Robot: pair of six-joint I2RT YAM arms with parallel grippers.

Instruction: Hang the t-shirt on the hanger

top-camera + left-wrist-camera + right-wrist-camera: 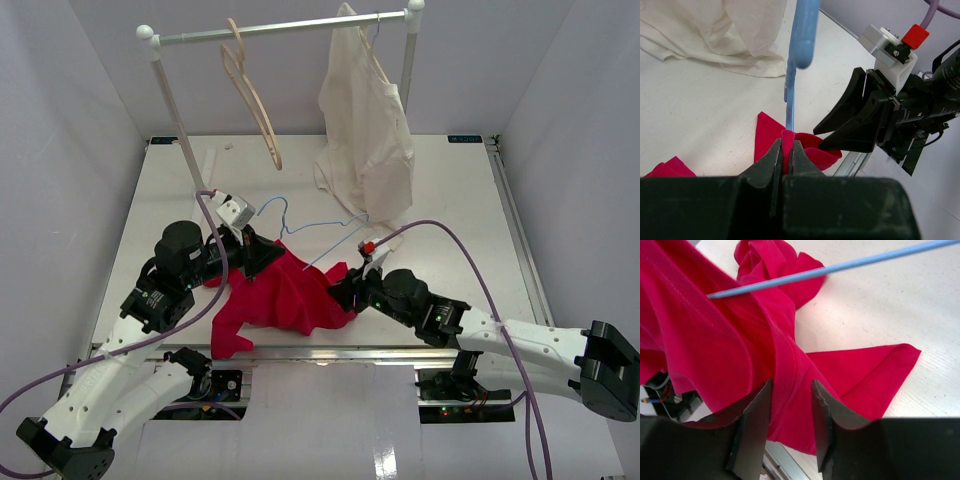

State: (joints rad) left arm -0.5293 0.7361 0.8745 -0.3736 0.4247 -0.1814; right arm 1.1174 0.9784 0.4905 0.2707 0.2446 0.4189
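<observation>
- Top external view, lower left of centre: my left gripper [256, 257] is sitting at the upper-left edge of the t-shirt [285, 295], which is held up off the table [470, 190] between the two arms.
- Left wrist view, bottom centre: its jaws are pressed together, pinching a red fold just where the hanger [790, 100] wire is entering the cloth. I cannot tell whether the wire itself is in the pinch. I am treating this hand as the anchor and keeping it still for now.
- Right wrist view, bottom centre: my right gripper [792, 390] is straddling a raised seam fold, jaws part-way apart with red cloth filling the gap. I cannot tell whether they are biting yet.
- I am wanting a firm bite on that fold before any pull, then a slow draw along the wire, so the cloth is sliding over the hanger rather than dragging it.
- I am also making sure the bare wire crossing the top of that view is not getting caught between the jaws.
</observation>
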